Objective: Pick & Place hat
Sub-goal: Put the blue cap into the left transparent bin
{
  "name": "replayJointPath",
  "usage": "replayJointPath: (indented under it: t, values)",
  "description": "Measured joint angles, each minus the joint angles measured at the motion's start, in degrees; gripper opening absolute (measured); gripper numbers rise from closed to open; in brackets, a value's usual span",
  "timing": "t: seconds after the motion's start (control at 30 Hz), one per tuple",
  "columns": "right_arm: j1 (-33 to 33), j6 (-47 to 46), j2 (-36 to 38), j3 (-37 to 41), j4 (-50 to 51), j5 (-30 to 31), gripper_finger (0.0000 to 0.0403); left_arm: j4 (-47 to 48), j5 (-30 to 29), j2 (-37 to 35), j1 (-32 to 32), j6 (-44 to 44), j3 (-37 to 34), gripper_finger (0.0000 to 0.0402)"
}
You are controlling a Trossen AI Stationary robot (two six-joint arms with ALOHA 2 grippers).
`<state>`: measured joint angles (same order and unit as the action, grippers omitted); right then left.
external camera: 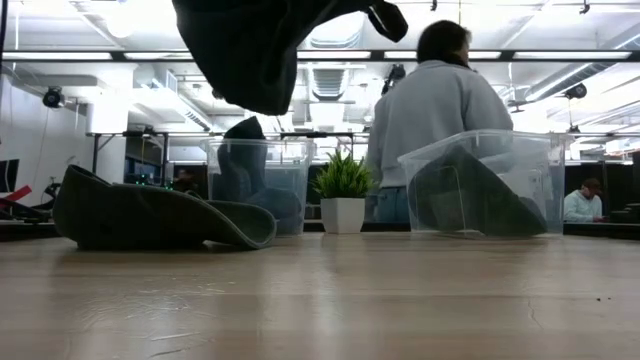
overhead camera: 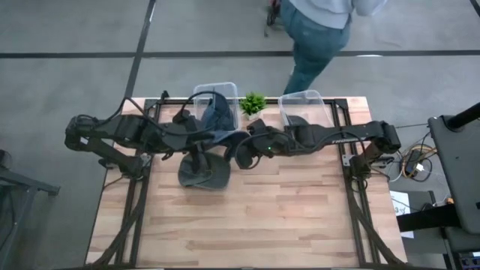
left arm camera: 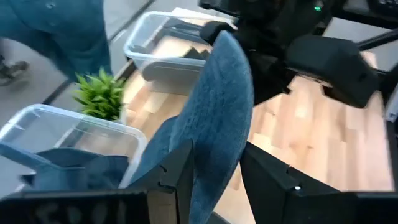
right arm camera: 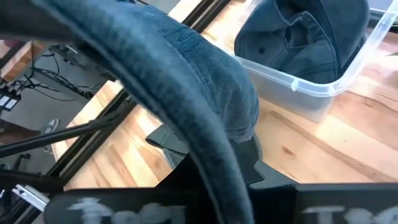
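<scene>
A blue denim hat (external camera: 270, 50) hangs in the air between my two grippers, above the table's middle (overhead camera: 229, 140). My left gripper (left arm camera: 214, 180) is part open around it from the left, and my right gripper (right arm camera: 224, 180) is shut on it from the right. A second, grey-blue hat (overhead camera: 202, 174) lies flat on the table below them, at the left in the low view (external camera: 150, 215). A clear bin (overhead camera: 217, 105) at the far edge holds more denim hats, and another clear bin (overhead camera: 304, 109) holds a dark hat. My left gripper has the hat's edge (left arm camera: 211, 155) between its two part-open fingers (left arm camera: 177, 177); the cloth stands on edge in the gap and runs away from me toward the other gripper. The hat is lifted clear of the table. My right gripper is shut on the hat's opposite end, where a thick curved band of denim (right arm camera: 217, 155) passes down between its fingers (right arm camera: 252, 165); the contact itself is hidden by the cloth. The hat hangs clear of the table.
A small potted plant (overhead camera: 253, 103) stands between the two bins at the far edge. A person (overhead camera: 315, 37) stands beyond the far edge, back turned in the low view (external camera: 430, 110). Bare wood lies toward the near edge (overhead camera: 247, 225).
</scene>
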<state>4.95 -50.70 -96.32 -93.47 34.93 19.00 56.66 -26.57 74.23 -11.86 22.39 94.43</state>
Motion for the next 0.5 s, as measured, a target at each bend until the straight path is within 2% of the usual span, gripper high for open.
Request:
replayJointPath:
  t: [0.3,0.4,0.5]
  values:
    - [0.22,-0.15,0.47,0.0,-1.63,-2.32,0.0011,0.44,-3.69,-0.06,0.0,-6.27,0.0,0.0108]
    - [0.35,-0.42,0.47,0.0,-1.92,-2.66,0.0011,0.45,-4.18,-0.06,0.0,-6.46,0.0,0.0084]
    - [0.42,-0.3,0.47,0.06,-2.24,-3.29,0.0011,0.55,-5.43,-0.06,0.02,-8.1,0.0,0.0043]
